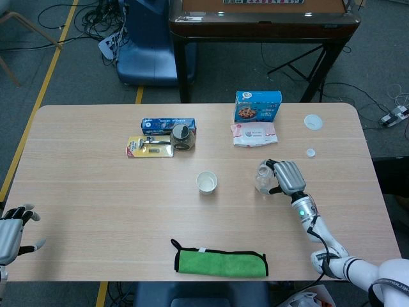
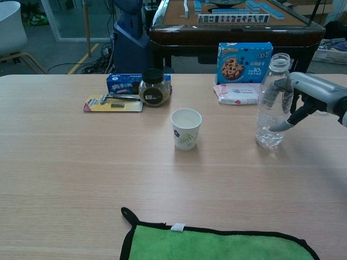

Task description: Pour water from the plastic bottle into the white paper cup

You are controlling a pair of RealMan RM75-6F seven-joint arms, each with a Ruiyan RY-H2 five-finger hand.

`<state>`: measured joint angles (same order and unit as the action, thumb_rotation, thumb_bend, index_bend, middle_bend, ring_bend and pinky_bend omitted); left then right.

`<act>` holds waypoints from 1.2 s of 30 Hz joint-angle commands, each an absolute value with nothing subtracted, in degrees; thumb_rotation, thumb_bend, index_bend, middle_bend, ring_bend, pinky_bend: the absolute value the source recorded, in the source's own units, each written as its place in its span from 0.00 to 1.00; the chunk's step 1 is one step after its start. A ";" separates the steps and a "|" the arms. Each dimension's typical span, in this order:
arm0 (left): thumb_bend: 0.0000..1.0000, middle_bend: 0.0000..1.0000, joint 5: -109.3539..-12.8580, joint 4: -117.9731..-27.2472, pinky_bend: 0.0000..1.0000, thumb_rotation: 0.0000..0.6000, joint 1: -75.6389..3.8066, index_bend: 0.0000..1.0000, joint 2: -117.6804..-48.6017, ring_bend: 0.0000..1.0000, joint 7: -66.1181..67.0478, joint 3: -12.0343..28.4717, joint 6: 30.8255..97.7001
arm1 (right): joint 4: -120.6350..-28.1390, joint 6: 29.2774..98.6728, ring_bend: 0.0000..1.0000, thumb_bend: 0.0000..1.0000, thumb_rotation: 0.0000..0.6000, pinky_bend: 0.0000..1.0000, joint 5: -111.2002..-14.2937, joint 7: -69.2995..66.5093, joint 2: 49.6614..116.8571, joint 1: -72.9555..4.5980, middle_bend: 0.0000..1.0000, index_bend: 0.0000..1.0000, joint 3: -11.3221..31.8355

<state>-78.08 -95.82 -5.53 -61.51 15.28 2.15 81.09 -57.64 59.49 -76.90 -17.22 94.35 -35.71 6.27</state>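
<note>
The white paper cup (image 1: 206, 181) (image 2: 186, 128) stands upright near the table's middle. To its right, a clear plastic bottle (image 1: 262, 177) (image 2: 272, 105) stands upright with no cap, its base on the table and a little water at the bottom. My right hand (image 1: 288, 177) (image 2: 312, 93) grips the bottle from the right, with fingers around its upper body and the thumb lower down. My left hand (image 1: 11, 234) hovers at the table's near left edge, fingers spread, holding nothing. The chest view does not show it.
A green cloth (image 1: 220, 263) (image 2: 217, 244) lies at the near edge. Behind the cup are a dark-lidded jar (image 1: 182, 137) (image 2: 154, 87), a blue box (image 1: 167, 123) and a razor pack (image 1: 149, 147). A cookie box (image 1: 257, 106), wipes (image 1: 254, 134) and a small cap (image 1: 310, 152) lie far right.
</note>
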 commanded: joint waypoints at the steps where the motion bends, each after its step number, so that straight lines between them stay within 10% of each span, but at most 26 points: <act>1: 0.00 0.27 -78.05 -95.83 0.55 1.00 -5.54 0.43 -61.54 0.28 15.36 2.16 81.10 | -56.40 58.73 0.52 0.00 1.00 0.54 -77.79 -21.00 94.83 -35.11 0.62 0.64 6.22; 10: 0.00 0.27 -77.92 -95.89 0.55 1.00 -5.53 0.43 -61.52 0.28 15.53 2.07 80.95 | -55.83 56.16 0.43 0.00 1.00 0.54 -78.68 -25.78 94.06 -34.91 0.51 0.60 6.07; 22: 0.00 0.27 -77.80 -95.71 0.55 1.00 -5.59 0.43 -61.88 0.28 16.07 1.93 80.75 | -57.49 55.16 0.23 0.00 1.00 0.45 -80.08 -27.20 91.49 -34.34 0.27 0.25 5.51; 36: 0.00 0.27 -77.61 -95.03 0.55 1.00 -5.78 0.43 -62.66 0.28 17.03 1.64 80.18 | -63.92 58.15 0.19 0.00 1.00 0.42 -80.37 -24.66 85.19 -31.28 0.22 0.22 5.24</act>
<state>-77.62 -95.05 -5.77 -62.66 17.02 1.65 80.19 -63.15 57.67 -80.49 -25.25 85.94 -31.76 5.21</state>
